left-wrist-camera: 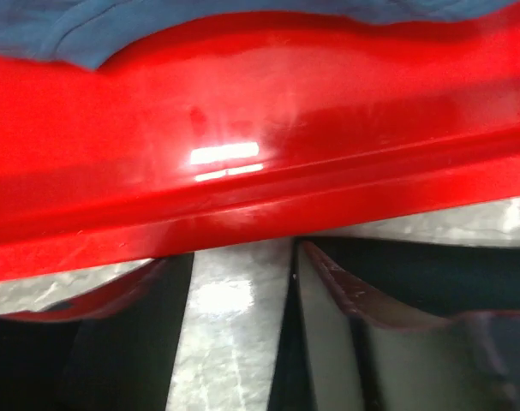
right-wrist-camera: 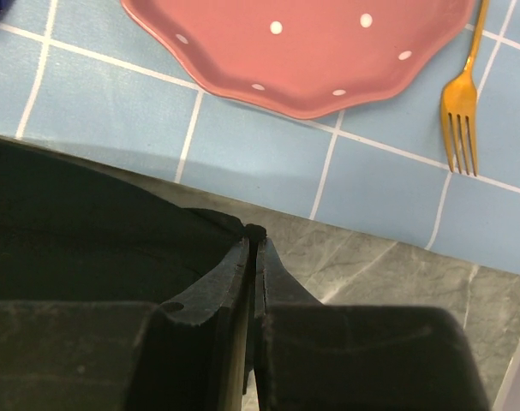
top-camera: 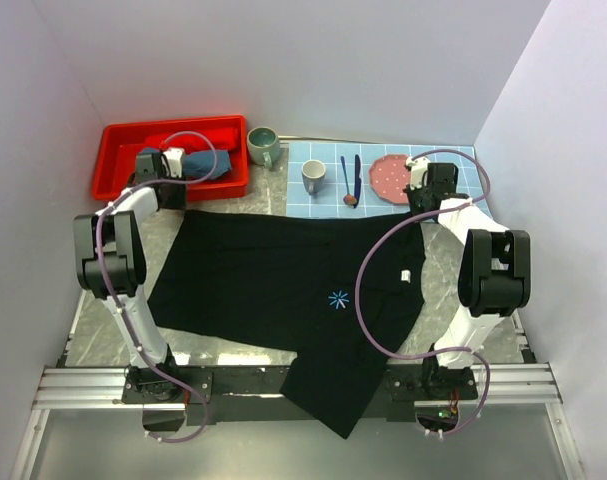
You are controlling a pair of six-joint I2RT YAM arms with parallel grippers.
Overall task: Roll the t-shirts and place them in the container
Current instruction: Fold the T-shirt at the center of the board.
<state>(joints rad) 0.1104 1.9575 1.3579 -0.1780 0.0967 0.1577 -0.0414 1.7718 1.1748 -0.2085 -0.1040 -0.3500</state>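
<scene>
Black t-shirt (top-camera: 273, 285) is lying spread out flat over most of the grey marbled bench (top-camera: 266, 192). One end of it is hanging off the near edge, between the two arm bases.

A red bin (top-camera: 123, 155) is sitting at the far left corner of the bench. A blue checked placemat (top-camera: 328, 155) is lying along the far edge, to the right of the bin.

The left gripper (left-wrist-camera: 236, 282) is hanging low, just outside the near wall of the red bin. Its jaws are standing apart with nothing between them, and the bare bench is showing through the gap.

The right gripper (right-wrist-camera: 253, 235) is sitting at the far right corner of the black t-shirt, right by the near edge of the placemat. Its jaws are squeezing together, and the edge of the black cloth is running up into them, so they are pinching the shirt.

The slate-blue t-shirt (left-wrist-camera: 80, 30) is lying rolled up inside the red bin, just past the wall in front of the left gripper.

A pink plate (right-wrist-camera: 294, 51) with white dots is resting on the placemat. A green mug (top-camera: 262, 144) is standing between the bin and the placemat, and a grey mug (top-camera: 313, 177) is standing on the placemat's left side. A gold fork (right-wrist-camera: 459, 98) is lying beside the plate.

A tiny light-blue star logo (top-camera: 338, 298) is showing on the chest of the black t-shirt.
</scene>
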